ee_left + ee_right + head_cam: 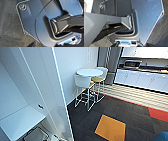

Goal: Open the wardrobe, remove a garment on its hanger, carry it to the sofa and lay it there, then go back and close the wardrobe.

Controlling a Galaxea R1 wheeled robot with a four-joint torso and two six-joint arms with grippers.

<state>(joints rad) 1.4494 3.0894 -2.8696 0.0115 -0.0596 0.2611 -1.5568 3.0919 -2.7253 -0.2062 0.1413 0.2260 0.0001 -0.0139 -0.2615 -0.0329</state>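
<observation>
The white wardrobe (30, 84) fills the left of the head view, very close. One of its tall white panels (61, 102) stands edge-on toward me, and a white shelf (20, 122) shows low inside. The garment and its hanger are hidden. A corner of the blue sofa (162, 136) shows at the bottom right. Both wrist views look down on the robot's own grey plate and dark carpet. Nothing is seen held there.
A round white table (89, 72) with a white and a yellow stool stands against the wall ahead. White kitchen cabinets (142, 78) run along the back right. Dark carpet with an orange tile (110, 128) and a red one (158, 114) spreads to the right.
</observation>
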